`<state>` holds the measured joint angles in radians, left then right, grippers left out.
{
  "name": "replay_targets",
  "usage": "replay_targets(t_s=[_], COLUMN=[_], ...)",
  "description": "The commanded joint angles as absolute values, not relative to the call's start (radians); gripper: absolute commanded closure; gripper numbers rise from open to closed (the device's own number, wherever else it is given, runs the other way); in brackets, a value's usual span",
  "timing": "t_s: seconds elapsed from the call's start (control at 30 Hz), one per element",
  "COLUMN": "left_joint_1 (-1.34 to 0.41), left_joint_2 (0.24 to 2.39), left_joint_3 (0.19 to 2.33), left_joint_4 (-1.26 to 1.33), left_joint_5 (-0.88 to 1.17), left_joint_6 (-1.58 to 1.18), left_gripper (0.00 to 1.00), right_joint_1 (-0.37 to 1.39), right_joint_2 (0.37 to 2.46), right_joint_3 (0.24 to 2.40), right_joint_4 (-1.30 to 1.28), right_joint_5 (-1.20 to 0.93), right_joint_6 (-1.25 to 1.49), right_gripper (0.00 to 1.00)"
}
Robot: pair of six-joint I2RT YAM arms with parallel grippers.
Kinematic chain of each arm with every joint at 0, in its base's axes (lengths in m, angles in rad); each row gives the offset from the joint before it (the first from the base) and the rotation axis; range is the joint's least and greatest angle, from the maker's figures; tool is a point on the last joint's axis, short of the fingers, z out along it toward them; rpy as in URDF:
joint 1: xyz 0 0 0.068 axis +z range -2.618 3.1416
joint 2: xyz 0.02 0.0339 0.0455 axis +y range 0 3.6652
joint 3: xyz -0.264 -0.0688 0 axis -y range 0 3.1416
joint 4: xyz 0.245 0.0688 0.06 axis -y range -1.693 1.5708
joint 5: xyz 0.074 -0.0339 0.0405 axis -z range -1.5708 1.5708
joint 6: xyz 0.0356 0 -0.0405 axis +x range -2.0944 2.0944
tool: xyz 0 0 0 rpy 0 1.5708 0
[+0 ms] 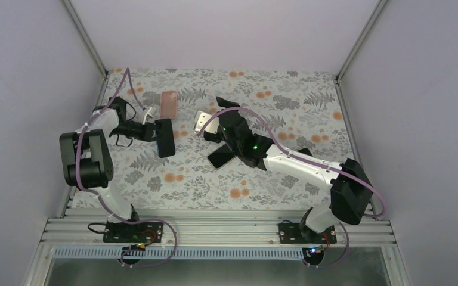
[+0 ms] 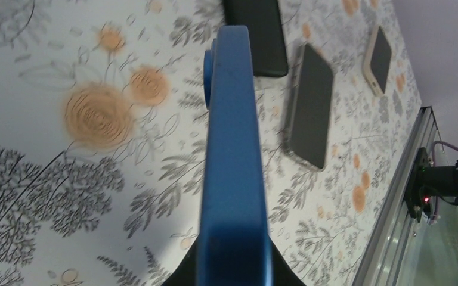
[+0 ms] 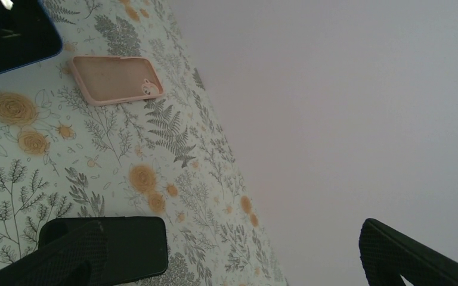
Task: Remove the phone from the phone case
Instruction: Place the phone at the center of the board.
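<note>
Left gripper [image 1: 157,133] is clamped tight on the phone [image 1: 165,138], which sits in its blue case [image 2: 232,167]. It's held off the surface [image 1: 286,179], just on the near side of the pink case [image 1: 169,104].

Right gripper [image 1: 216,123] is empty with its fingers spread wide. It sits to the right of the pink case and slightly nearer the arm bases.

Key relation: the cased phone is to the right gripper's left, with a clear gap between them. Its long axis runs roughly far-to-near, with the far end pointing at the pink case. The left gripper comes in from the side away from the right arm, so the free long edge faces the right gripper. The right arm is the only free one and the obvious one to do the pulling.

Hedge: the left wrist view shows only a blue edge-on strip, so I can't tell how well the case lip is seated or which face is up. From above a dark face shows, so it's probably tilted flat-ish.

Two loose handsets lie right of the pink case, close under the right gripper: a silver phone [image 1: 201,121] and a black phone [image 1: 220,158]. My read is these aren't the target, and the right gripper needs to clear them when it crosses left.

Next move as I see it: rotate the right gripper to straddle the free edge of the case.
</note>
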<state>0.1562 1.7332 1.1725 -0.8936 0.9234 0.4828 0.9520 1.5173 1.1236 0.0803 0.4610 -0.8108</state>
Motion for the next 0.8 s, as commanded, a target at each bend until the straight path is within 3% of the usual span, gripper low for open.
replay_targets(t_s=[0.0, 0.77], left_joint_1=[0.178, 0.193], left_joint_2=[1.801, 2.196], left_joint_3=[1.194, 1.503], left_joint_4=[-0.936, -1.018], left_joint_5=[0.926, 0.874], left_joint_6=[0.601, 0.644], left_gripper=[0.96, 0.84], right_joint_1=[0.943, 0.917], right_joint_2=[1.493, 1.494], right_joint_3=[1.147, 1.140], right_joint_4=[0.065, 0.059], right_joint_5=[0.446, 0.437], right_joint_6=[-0.782, -0.768], right_gripper=[0.01, 0.01])
